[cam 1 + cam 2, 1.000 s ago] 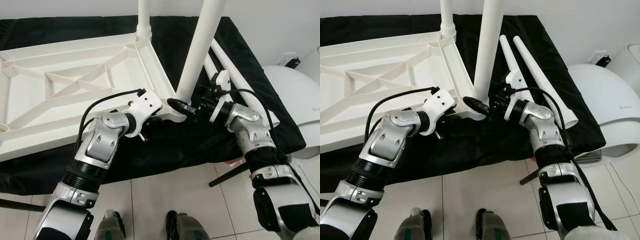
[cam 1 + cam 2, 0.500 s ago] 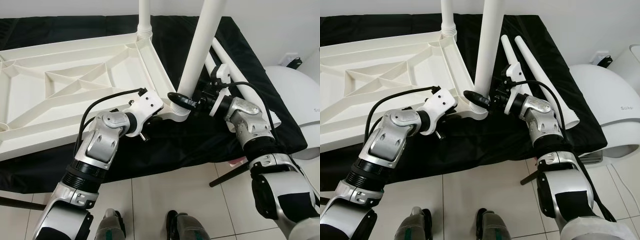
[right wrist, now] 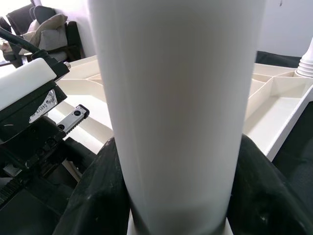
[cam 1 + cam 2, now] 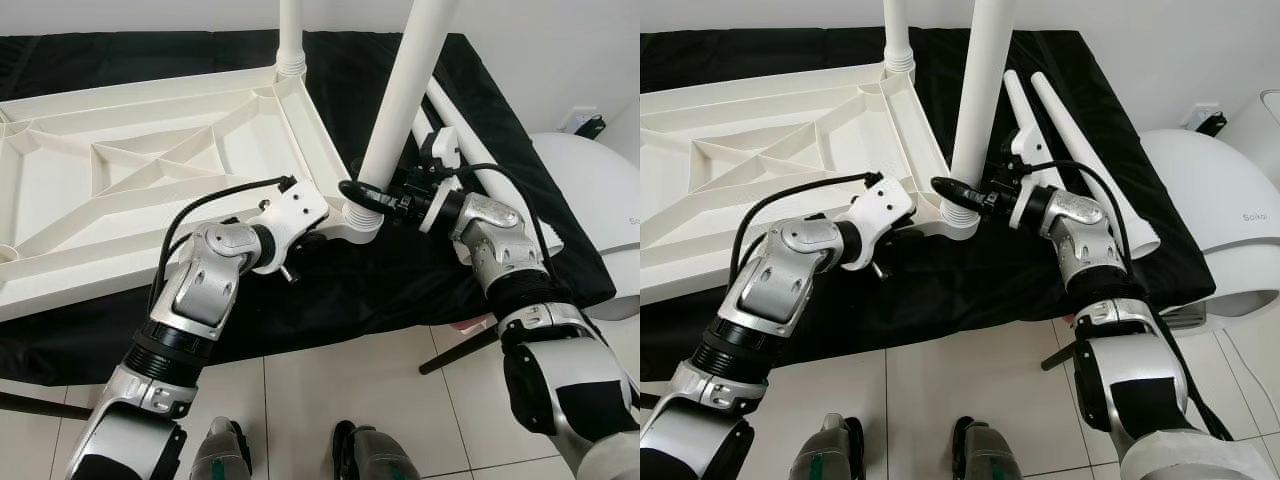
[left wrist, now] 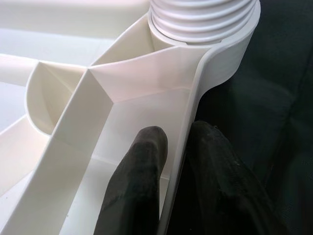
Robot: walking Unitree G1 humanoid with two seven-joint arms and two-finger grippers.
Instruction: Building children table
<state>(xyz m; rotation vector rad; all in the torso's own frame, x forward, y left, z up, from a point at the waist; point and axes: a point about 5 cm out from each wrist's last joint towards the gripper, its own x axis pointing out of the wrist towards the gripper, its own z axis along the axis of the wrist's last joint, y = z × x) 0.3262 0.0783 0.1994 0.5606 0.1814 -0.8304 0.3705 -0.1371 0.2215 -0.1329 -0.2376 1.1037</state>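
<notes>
A white table top (image 4: pixel 150 160) lies upside down on a black cloth. One white leg (image 4: pixel 290 40) stands at its far corner. Another leg (image 4: pixel 405 90) stands tilted in the near right corner socket (image 4: pixel 355 225). My right gripper (image 4: pixel 958 195) is shut on this leg just above its threaded base; its black fingers (image 3: pixel 98 196) hug both sides of the leg (image 3: pixel 176 98). My left gripper (image 5: pixel 178 132) is shut on the table top's rim (image 5: pixel 195 98) beside that corner, one finger inside the rim and one outside. Two loose legs (image 4: pixel 1080 150) lie on the cloth to the right.
A white rounded appliance (image 4: pixel 590 190) stands right of the cloth-covered surface. Pale floor tiles (image 4: pixel 320 370) lie below, with my feet (image 4: pixel 220 455) and a dark rod (image 4: pixel 455 352) on them. A chair with clothes (image 3: pixel 44 29) is in the background.
My right gripper has barely moved and is shut around the near leg just above its base. The left gripper keeps its hold on the rim.
</notes>
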